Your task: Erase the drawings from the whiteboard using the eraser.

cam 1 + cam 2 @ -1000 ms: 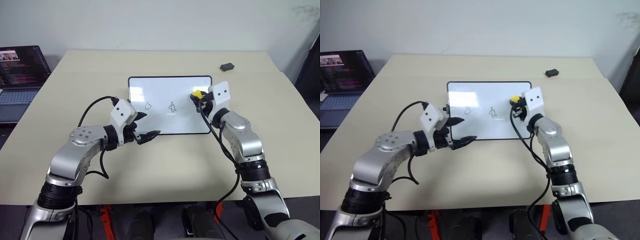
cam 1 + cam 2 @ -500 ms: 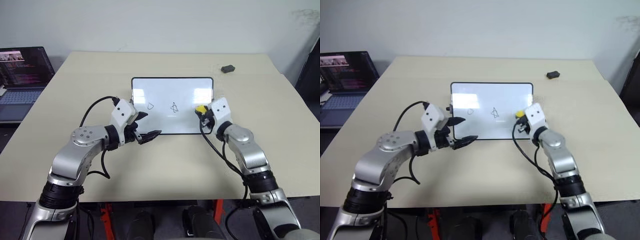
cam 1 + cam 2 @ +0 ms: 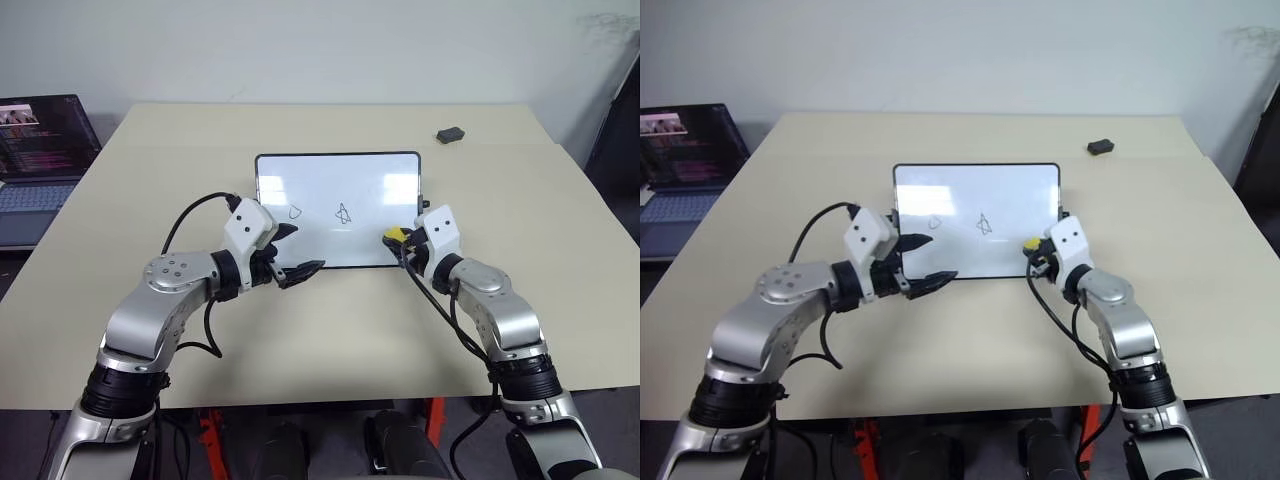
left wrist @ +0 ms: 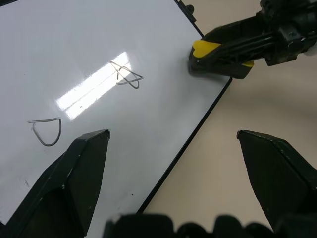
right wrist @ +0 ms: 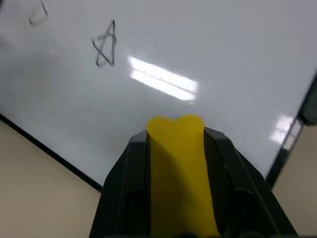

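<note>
Whiteboard [image 3: 340, 190] corner: eraser [image 5: 179, 168] gripped in R hand [image 3: 398, 240].

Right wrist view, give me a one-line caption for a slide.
Right gripper clamps the yellow eraser over the whiteboard, two drawings not yet erased.

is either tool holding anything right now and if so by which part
The right tool is shut on the eraser, its two fingers on the long sides, the yellow tip poking out over the whiteboard. The left tool is open and holds nothing.
</note>
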{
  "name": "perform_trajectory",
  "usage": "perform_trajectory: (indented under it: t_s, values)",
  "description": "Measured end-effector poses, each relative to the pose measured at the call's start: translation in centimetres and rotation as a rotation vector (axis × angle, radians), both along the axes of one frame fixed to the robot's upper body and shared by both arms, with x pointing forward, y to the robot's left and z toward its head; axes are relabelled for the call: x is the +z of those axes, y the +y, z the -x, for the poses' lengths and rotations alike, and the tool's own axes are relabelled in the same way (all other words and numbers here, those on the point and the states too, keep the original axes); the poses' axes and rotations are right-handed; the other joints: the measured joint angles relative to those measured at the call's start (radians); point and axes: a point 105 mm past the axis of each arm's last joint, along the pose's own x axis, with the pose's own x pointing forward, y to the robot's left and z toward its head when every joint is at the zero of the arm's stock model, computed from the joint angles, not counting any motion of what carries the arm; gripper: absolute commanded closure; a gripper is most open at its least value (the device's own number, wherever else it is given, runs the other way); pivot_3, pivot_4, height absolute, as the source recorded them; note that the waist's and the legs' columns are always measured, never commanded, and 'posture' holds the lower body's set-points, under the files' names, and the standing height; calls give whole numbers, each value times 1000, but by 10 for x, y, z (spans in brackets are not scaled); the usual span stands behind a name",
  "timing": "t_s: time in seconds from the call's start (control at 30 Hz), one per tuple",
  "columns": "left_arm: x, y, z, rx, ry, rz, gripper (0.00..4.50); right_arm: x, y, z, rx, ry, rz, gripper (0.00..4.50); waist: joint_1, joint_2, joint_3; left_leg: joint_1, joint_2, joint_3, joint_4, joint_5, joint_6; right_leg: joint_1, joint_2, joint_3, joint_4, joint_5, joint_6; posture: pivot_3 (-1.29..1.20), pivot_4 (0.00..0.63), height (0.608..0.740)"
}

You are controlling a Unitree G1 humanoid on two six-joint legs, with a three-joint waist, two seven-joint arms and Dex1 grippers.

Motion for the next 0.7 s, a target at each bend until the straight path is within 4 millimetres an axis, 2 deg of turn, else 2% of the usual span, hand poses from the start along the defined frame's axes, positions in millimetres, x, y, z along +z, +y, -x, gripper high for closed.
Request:
perform_trajectory:
  t_s: [0.1, 0.2, 0.47, 0.7]
  values:
    - [-4, 2, 1, 26, 7, 5, 0, 17, -2, 3, 6, -63, -36, 3378, 3, 0, 0, 0, -1, 0, 0, 0, 0, 0, -1, 0, -1, 0, 0, 0, 150, 740]
    - [-10, 5, 3, 62, 23, 16, 0, 25, -7, 3, -13, -111, -46, 3378, 3, 0, 0, 0, -1, 0, -1, -1, -1, 0, -2, 0, -1, 0, 0, 0, 150, 740]
    - [-12, 31, 5, 223, 5, 29, 0, -4, -23, 16, -23, -83, -13, 3378, 6, 0, 0, 0, -1, 0, 0, -1, -1, 0, -2, 0, -1, 0, 0, 0, 150, 740]
    - [-5, 52, 5, 341, -33, 32, 0, 3, -20, 14, 2, -128, -16, 3378, 6, 0, 0, 0, 0, 0, 0, -1, -1, 1, -1, -1, -1, 0, 0, 0, 150, 740]
